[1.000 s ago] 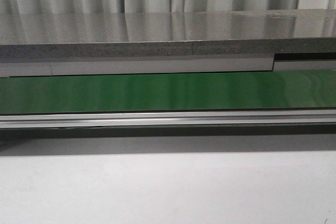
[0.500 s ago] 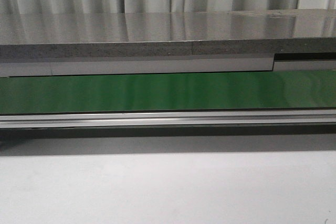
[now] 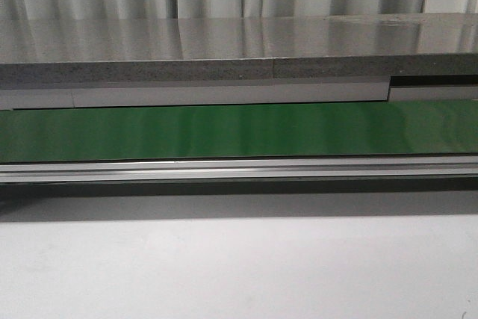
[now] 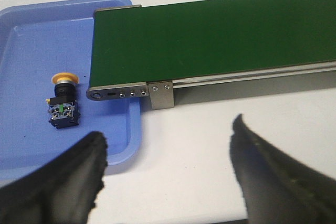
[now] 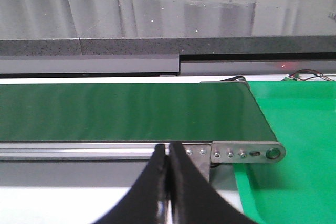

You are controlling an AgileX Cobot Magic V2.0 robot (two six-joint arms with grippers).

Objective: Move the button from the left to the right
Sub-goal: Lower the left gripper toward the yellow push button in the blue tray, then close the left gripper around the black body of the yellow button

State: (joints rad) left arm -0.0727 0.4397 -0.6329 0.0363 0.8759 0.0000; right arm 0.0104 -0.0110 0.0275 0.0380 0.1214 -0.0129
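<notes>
The button (image 4: 63, 103) lay on its side in a blue tray (image 4: 31, 40), its yellow head pointing toward twelve o'clock in the left wrist view and its black body, with a small green mark, toward six. It sat at about nine o'clock from the end of the green conveyor belt (image 4: 210, 35), just beside the belt's metal end bracket (image 4: 160, 94), touched by nothing. The left gripper (image 4: 168, 166) hung over the white table (image 4: 184, 145) with its fingers (image 4: 68, 182) spread wide apart. The right gripper (image 5: 169, 182) had its fingers pressed together on nothing, facing the belt's other end, with a green tray (image 5: 294, 182) at its three o'clock. The front view showed only belt, table, a grey counter (image 3: 224, 42) and a pale curtain.
</notes>
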